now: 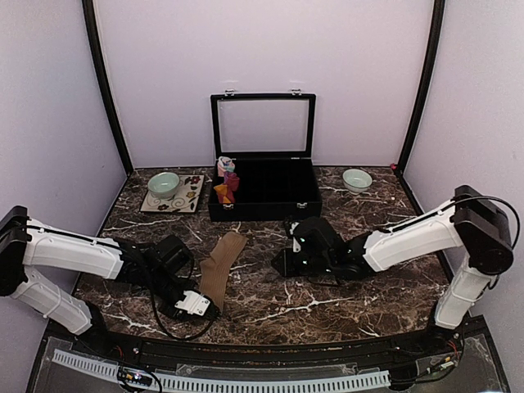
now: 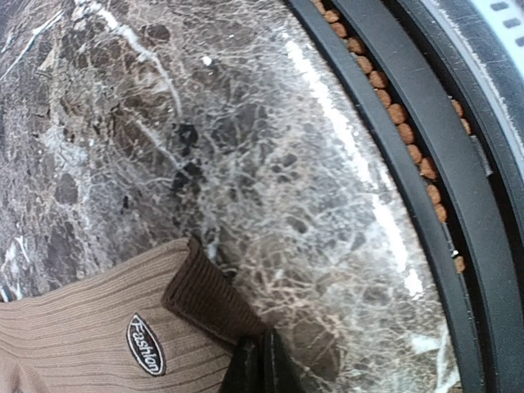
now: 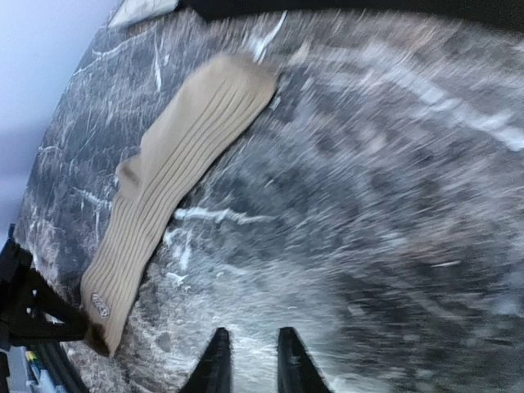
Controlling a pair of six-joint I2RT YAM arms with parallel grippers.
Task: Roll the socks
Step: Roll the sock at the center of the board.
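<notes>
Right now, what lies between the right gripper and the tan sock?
Only bare table: in the right wrist view, nothing lies between the right gripper and the sock.

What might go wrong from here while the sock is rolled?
The left gripper pinches only the dark cuff corner of the tan ribbed fabric sock; it may slip out. The right gripper hangs open over the dark marble table, apart from the sock, so a roll may start crooked.

My left arm [image 1: 74, 252] and right arm [image 1: 409, 237], as I see them: white shells between bulky black joints, thin black cables [image 1: 157, 315] looping alongside both.
</notes>
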